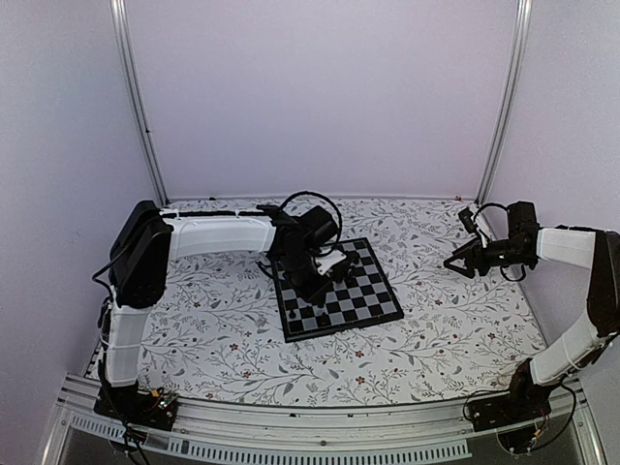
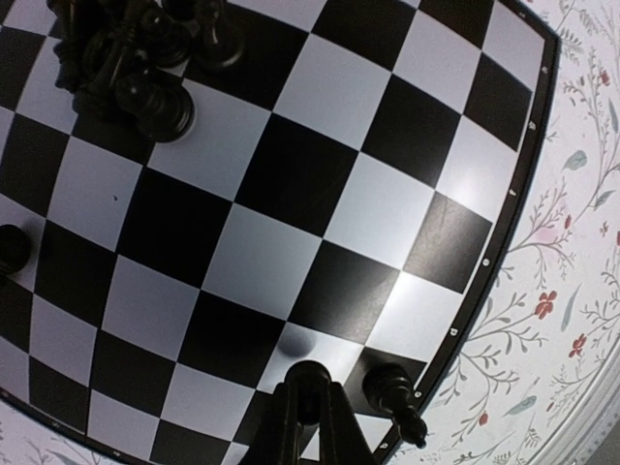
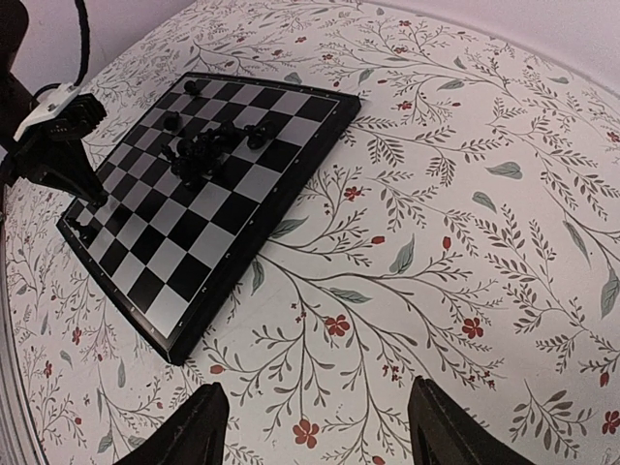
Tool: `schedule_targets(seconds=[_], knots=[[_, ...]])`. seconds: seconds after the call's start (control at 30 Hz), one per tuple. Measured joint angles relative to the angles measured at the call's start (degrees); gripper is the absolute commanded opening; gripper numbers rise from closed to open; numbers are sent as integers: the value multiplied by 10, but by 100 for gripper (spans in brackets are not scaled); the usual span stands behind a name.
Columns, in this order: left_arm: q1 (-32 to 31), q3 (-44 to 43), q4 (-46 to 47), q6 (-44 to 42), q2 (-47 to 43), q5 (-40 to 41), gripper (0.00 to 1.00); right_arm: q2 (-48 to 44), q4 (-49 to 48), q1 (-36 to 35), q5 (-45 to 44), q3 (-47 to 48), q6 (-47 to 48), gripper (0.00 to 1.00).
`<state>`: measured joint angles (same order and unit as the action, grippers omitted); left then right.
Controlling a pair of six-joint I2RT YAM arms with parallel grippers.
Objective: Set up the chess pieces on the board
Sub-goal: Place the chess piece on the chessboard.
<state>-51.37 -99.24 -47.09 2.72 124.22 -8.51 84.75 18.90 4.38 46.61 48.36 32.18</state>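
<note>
A: Few pieces seem to be in place. How far along is the set-up?

B: Barely begun, I would judge. Most of the chess pieces (image 2: 126, 68) stand and lean in a dark huddle on the middle squares of the board (image 2: 320, 184), touching one another. One lone piece (image 2: 390, 392) sits on a square at the board's edge, near a corner. Another piece (image 2: 10, 247) shows at the rim of the left wrist view, apart from the huddle. No full row is lined up, so nearly all the sorting is left to do.

A: Where are the pincers, and are they holding anything?

B: The left pincer (image 2: 305, 397) hangs low over the board with its fingers nearly together. I see a piece between them, though the dark tips make it hard to make out. The lone piece is just beside those tips, to their right in the wrist view. The huddle is well apart from them, across several squares. The right pincer (image 3: 318, 412) hovers over the flowered tablecloth (image 3: 465, 242), off to the board's right. Its fingers are spread wide with nothing between them, and the board lies well apart from it.
</note>
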Motion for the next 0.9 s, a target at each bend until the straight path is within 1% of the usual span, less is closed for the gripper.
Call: schedule_targets(seconds=[0.27, 0.5, 0.73, 0.83, 0.9], knots=[[0, 1, -11, -2, 4, -3, 7, 0, 0, -3, 0, 0, 0, 66], [0, 1, -17, -6, 11, -12, 11, 0, 0, -3, 0, 0, 0, 67], [0, 0, -17, -8, 13, -19, 11, 0, 0, -4, 0, 0, 0, 66], [0, -4, -17, -9, 16, -23, 17, 0, 0, -4, 0, 0, 0, 66], [0, -6, -17, -11, 18, -24, 19, 0, 0, -5, 0, 0, 0, 66]])
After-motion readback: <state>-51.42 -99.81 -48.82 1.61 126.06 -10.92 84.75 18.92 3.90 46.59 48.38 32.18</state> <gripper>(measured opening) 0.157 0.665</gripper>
